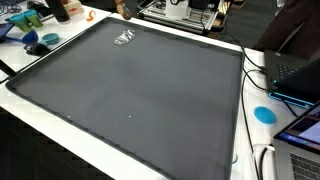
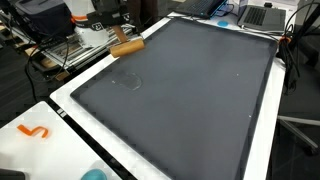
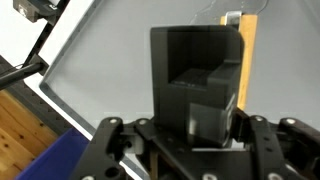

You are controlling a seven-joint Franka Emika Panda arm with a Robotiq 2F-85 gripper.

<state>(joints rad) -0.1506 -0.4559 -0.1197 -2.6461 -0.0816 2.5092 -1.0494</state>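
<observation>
Gripper point(image 3: 200, 140) over mat point(image 3: 105, 60) edge, wooden block point(image 3: 247, 60) near

Table: white top point(image 1: 50, 135), and a big dark grey mat point(image 1: 130, 90) covers nearly all of it.
Floor: dark grey beside the table in an exterior view point(image 2: 303, 100), while wood boards point(image 3: 20, 135) show in the wrist view.
Table edge: open laptops point(image 1: 292, 68), with cables point(image 1: 256, 62) trailing beside them.
Light: even, with a soft sheen on the mat.

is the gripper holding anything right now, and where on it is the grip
In the wrist view the gripper appears to clamp a black block by its lower end. The fingertips themselves are hidden behind it.
</observation>
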